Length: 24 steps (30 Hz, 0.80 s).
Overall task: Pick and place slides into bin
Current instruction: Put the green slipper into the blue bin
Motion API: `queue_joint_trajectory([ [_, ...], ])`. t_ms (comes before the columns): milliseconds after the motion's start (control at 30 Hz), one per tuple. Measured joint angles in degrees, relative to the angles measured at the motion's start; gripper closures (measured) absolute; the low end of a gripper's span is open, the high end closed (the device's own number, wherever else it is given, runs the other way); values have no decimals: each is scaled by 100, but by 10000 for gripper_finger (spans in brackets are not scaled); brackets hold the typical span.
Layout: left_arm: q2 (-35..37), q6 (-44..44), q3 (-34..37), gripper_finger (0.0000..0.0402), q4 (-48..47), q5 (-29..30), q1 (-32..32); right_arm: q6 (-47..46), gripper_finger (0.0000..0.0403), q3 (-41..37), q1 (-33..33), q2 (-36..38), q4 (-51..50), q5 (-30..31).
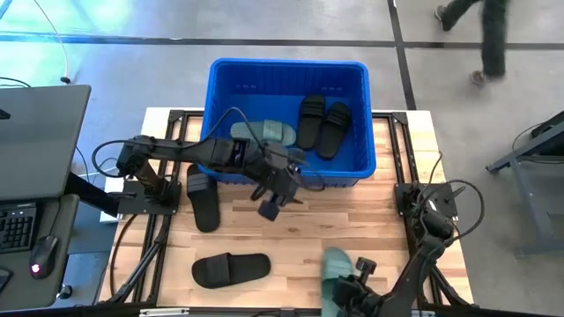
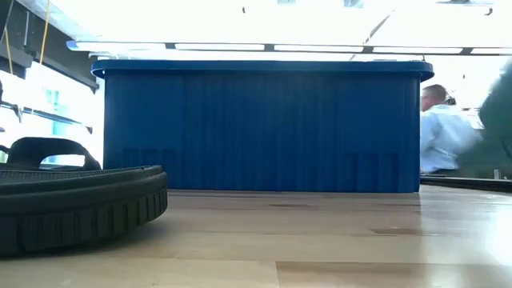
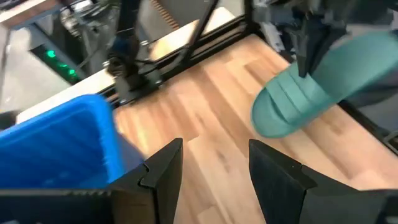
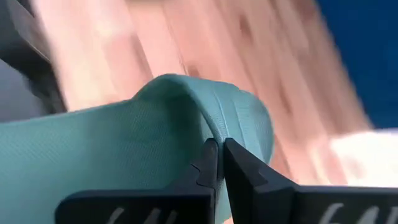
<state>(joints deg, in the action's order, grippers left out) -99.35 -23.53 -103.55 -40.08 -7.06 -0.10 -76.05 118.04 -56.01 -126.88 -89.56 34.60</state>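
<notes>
From above, the blue bin (image 1: 289, 119) stands at the far middle of the wooden table (image 1: 352, 224). Inside it lie a pair of black slides (image 1: 322, 123) on the right and one sage green slide (image 1: 263, 132) on the left. Two more black slides rest on the table: one (image 1: 203, 198) near the left arm's base, another (image 1: 231, 269) toward the near edge. The left gripper (image 1: 275, 198) hangs over the table just in front of the bin. The right gripper (image 1: 352, 280) is at the near edge, holding a second green slide (image 1: 335, 273).

At table height, the bin's wall (image 2: 260, 132) fills the middle, a black slide's sole (image 2: 80, 208) looms near left, and a person (image 2: 444, 132) shows behind.

The left wrist shows its jaws standing apart, empty, over the boards, with the bin's corner (image 3: 68, 143) beside them and the held green slide (image 3: 317, 87) ahead.

The right wrist shows its jaws pinched on the green slide's strap (image 4: 186, 124).
</notes>
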Motion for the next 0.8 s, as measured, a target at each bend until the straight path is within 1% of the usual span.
queue_joint_trajectory([
  [133,126,-80,7,236,-81,3,-261,752,402,601,61,48,-21,791],
  [200,262,-169,11,236,-230,18,-352,1366,402,932,100,50,-37,1177],
  [367,711,-216,7,236,-450,477,-556,2967,402,1688,269,58,-36,1912],
  [433,948,-216,7,236,-661,745,-600,3744,402,1596,377,209,163,2321],
  [500,1191,-211,6,236,-751,1096,-620,4342,403,1508,501,378,47,2722],
  [567,1441,-194,4,236,-898,1383,-638,4619,403,1526,654,529,-51,3193],
  [633,1664,-184,0,236,-911,1675,-632,5116,403,1528,843,729,17,3569],
  [700,1862,-174,0,236,-1001,1876,-631,5646,403,1560,1067,936,47,3952],
  [800,2100,-174,0,236,-1013,2073,-630,6128,403,1649,1537,1226,-4,4420],
])
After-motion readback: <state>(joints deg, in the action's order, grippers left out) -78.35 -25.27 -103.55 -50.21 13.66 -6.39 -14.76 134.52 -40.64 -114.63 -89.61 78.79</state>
